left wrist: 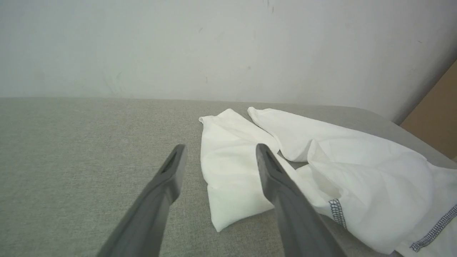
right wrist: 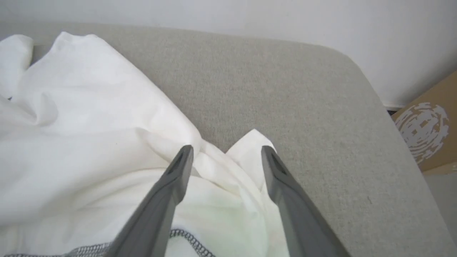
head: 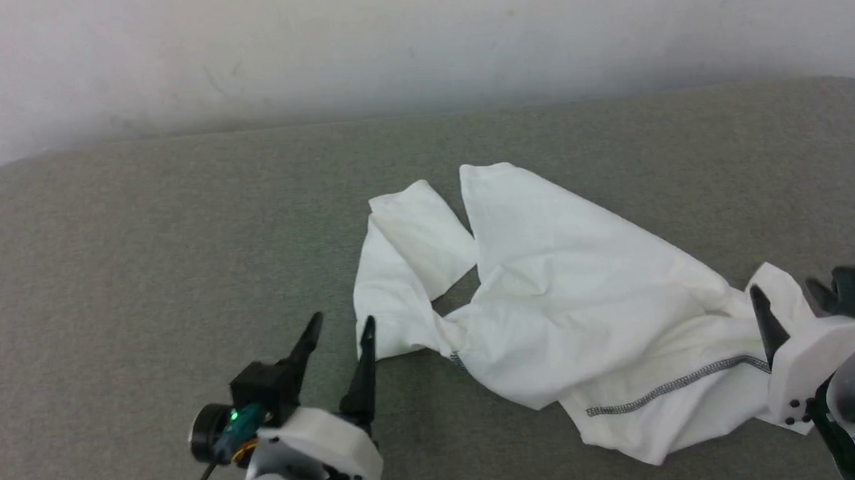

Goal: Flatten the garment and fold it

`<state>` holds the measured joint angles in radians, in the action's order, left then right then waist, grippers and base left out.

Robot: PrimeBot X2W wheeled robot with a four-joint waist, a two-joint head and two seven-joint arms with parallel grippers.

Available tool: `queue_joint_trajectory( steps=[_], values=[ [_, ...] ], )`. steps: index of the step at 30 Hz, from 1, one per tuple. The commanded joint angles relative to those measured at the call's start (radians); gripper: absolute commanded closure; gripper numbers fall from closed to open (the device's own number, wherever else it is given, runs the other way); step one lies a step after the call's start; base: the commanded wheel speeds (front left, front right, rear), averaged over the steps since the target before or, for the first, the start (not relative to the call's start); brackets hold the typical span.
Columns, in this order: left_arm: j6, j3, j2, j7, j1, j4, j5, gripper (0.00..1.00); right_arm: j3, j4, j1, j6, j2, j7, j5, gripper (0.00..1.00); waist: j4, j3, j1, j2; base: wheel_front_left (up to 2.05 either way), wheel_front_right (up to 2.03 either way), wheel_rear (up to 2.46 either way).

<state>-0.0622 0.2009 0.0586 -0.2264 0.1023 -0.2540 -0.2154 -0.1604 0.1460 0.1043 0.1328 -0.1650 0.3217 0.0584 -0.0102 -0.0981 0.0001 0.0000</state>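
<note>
Head view showed the garment (head: 569, 298) lying crumpled on the grey padded worktop (head: 144, 269), right of centre. Its body was twisted into a diagonal band, and one sleeve (head: 407, 263) was doubled back at the left end. A dark zigzag seam (head: 669, 388) ran along the near edge. Nothing lay flat, so I judged the work to be at the spreading stage, with folding not yet begun.

The left end effector (head: 340, 323) was released, its fingers apart and gripping nothing, just beside the near end of the sleeve. It seemed placed there to take that end and draw it outward to the left.

The right end effector (right wrist: 226, 147) was also released. Its fingers were spread over the garment's right corner, on either side of a peaked fold without pinching it. I could not tell whether the tips touched the cloth.

With one arm at each end of the garment, the likely purpose was to pull the twist out between them. The fabric looked thin and smooth, so a pinch could slip or catch two layers at once.
</note>
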Motion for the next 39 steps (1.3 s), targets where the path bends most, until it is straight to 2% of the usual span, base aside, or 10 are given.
queue_joint_trajectory(
  steps=[1, 6, 11, 17, 18, 19, 20, 28, 34, 39],
  values=[
    [-0.009, 0.011, -0.003, 0.018, 0.029, -0.005, -0.008, 0.00, 0.001, -0.018, 0.008, -0.002, 0.005, -0.021, -0.006, 0.00, -0.026, -0.009, -0.0001, 0.0000, 0.00, 0.00, 0.00],
    [-0.009, 0.068, -0.006, 0.192, 0.123, -0.035, -0.041, 0.00, 0.017, -0.114, -0.015, -0.002, 0.038, -0.109, -0.016, 0.00, -0.062, -0.023, -0.0001, 0.0000, 0.00, 0.00, 0.00],
    [0.077, 0.098, -0.007, 0.384, 0.230, -0.104, -0.014, 0.00, 0.043, -0.161, -0.032, -0.002, 0.068, -0.143, -0.028, 0.00, -0.111, -0.054, -0.0001, 0.0000, 0.00, 0.00, 0.00],
    [0.134, 0.094, 0.019, 0.449, 0.314, -0.216, 0.028, 0.00, 0.052, -0.160, -0.040, -0.002, 0.090, -0.168, -0.029, 0.00, -0.135, -0.095, -0.0001, 0.0000, 0.00, 0.00, 0.00],
    [0.136, 0.088, 0.023, 0.440, 0.321, -0.228, 0.025, 0.18, 0.051, -0.158, -0.040, -0.002, 0.093, -0.172, -0.029, 0.00, -0.134, -0.099, -0.0001, 0.0000, 0.00, 0.00, 0.00],
    [0.133, 0.081, 0.025, 0.426, 0.327, -0.236, 0.018, 0.87, 0.052, -0.155, -0.041, -0.002, 0.095, -0.176, -0.029, 0.00, -0.133, -0.102, -0.0001, 0.0000, 0.00, 0.00, 0.00],
    [0.126, 0.074, 0.027, 0.408, 0.330, -0.241, 0.008, 1.00, 0.053, -0.151, -0.042, -0.002, 0.097, -0.178, -0.028, 0.00, -0.129, -0.104, -0.0001, 0.0000, 0.00, 0.00, 0.00],
    [0.079, -0.009, 0.059, 0.173, 0.297, -0.169, -0.073, 1.00, 0.061, -0.144, -0.047, -0.002, 0.103, -0.193, -0.038, 0.00, -0.060, -0.070, -0.0001, 0.0000, 0.00, 0.00, 0.00],
    [0.095, -0.053, 0.084, 0.055, 0.171, 0.030, -0.090, 1.00, 0.061, -0.159, -0.059, -0.002, 0.102, -0.194, -0.046, 0.00, 0.001, -0.026, -0.0001, 0.0000, 0.00, 0.00, 0.00],
    [0.133, -0.101, 0.105, 0.007, 0.060, 0.263, -0.089, 1.00, 0.060, -0.176, -0.072, -0.002, 0.101, -0.194, -0.048, 0.00, 0.042, -0.008, -0.0001, 0.0000, 0.00, 0.00, 0.00]
  ],
)
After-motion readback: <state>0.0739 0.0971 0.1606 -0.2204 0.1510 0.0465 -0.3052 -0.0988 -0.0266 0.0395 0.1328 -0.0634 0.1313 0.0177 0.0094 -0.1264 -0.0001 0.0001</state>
